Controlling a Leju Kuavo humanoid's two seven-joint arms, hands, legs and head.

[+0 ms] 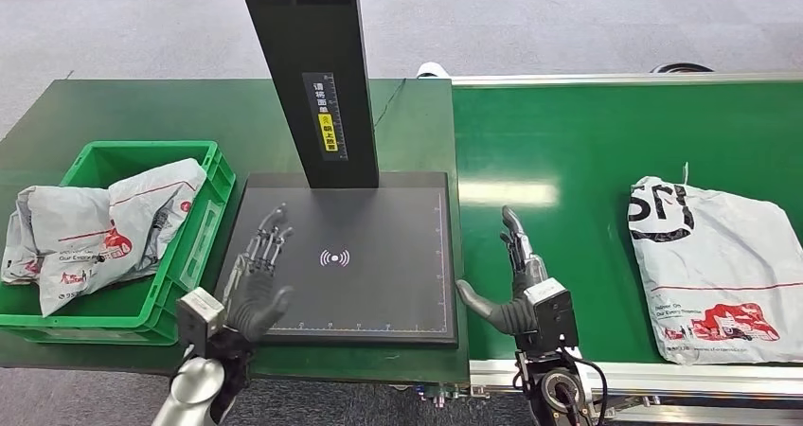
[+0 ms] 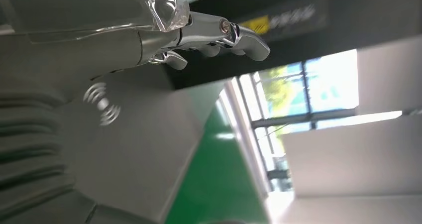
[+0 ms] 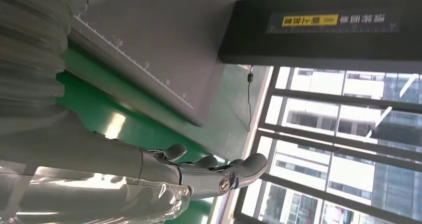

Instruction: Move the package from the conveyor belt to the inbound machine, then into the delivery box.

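Package (image 1: 718, 270), white with red and black print, is lying flat on the green conveyor belt (image 1: 568, 151), to the right of my right hand (image 1: 516, 279) and well apart from it. My right hand is hovering over the belt's left portion, just beside the right edge of the inbound machine (image 1: 379, 275); its fingers (image 1: 514, 232) are extending straight forward and slightly apart, the thumb is pointing left toward the machine, and it is holding nothing. The right wrist view is showing the same fingers (image 3: 209, 169) outstretched, with the machine's ruled edge (image 3: 144, 64) nearby.

My left hand (image 1: 258, 279) is hovering over the left part of the machine's dark platform, fingers spread and extended forward, holding nothing. Whether it is touching the platform cannot be told. The left wrist view is showing its fingers (image 2: 219, 32) near the white wireless symbol (image 2: 102, 103) printed on the platform.

A black column (image 1: 308, 66) with a yellow-marked label is rising from the rear of the platform. The delivery box (image 1: 199, 246), a green crate, is sitting to the left of the machine on a green table (image 1: 142, 104) and is containing grey and white bagged parcels (image 1: 95, 227). Grey carpet (image 1: 568, 28) is lying beyond the table and belt. Windows (image 3: 343, 149) are appearing in both wrist views.
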